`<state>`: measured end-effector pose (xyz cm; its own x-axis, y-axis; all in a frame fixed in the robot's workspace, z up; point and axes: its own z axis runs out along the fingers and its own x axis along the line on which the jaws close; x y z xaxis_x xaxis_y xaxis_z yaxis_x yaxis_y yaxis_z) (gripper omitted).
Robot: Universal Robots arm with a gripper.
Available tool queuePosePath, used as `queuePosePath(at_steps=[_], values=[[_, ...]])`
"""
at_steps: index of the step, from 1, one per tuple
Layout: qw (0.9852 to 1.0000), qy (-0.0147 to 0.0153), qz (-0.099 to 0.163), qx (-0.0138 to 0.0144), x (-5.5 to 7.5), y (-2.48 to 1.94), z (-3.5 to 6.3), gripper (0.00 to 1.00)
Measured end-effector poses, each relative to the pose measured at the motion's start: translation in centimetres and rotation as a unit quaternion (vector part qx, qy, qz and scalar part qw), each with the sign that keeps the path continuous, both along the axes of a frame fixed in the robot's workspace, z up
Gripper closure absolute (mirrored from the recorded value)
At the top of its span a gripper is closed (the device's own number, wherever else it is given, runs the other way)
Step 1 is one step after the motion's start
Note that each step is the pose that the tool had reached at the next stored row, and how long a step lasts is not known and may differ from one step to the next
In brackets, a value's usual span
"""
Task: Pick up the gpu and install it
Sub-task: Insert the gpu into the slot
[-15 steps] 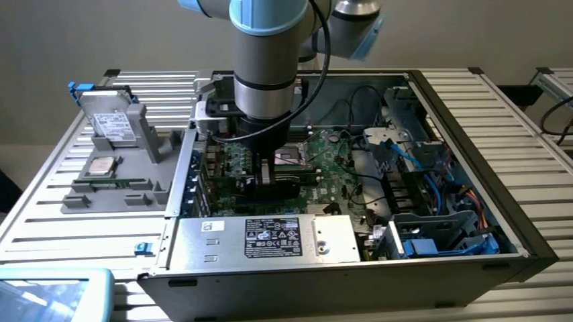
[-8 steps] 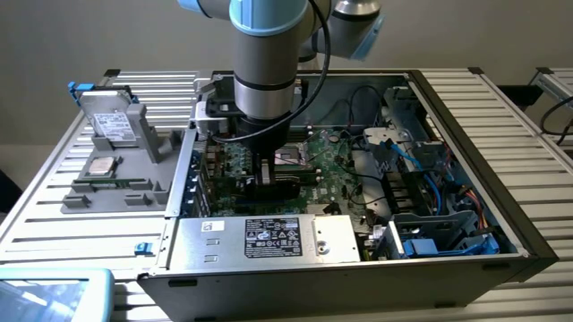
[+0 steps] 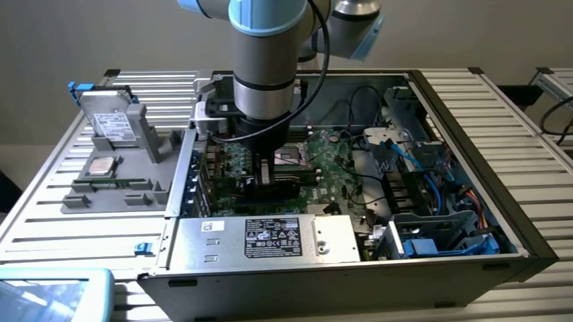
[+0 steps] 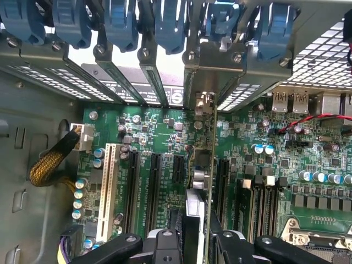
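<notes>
Inside the open computer case (image 3: 465,121), seen from the exterior view, the hand (image 3: 268,180) reaches down and grips the gpu (image 3: 268,189) over the green board (image 3: 331,164). Up close from the wrist, the hand (image 4: 199,242) pinches the gpu (image 4: 209,159), which stands on its edge between the black slots (image 4: 154,187).

A plain beige wall (image 3: 107,33) stands behind the ribbed, light metal surface (image 3: 80,221) of slatted aluminium profiles. Soft, even light falls across it. A second slatted surface (image 3: 559,84) sits at the exterior view's right.
</notes>
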<state>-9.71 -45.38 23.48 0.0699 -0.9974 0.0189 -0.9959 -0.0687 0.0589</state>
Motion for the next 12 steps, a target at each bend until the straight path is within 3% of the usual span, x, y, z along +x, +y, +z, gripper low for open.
queuePosePath(at_steps=[12], values=[[1.0000,0.0000,0.000,0.0001,-0.02,0.00,-0.07,0.71]])
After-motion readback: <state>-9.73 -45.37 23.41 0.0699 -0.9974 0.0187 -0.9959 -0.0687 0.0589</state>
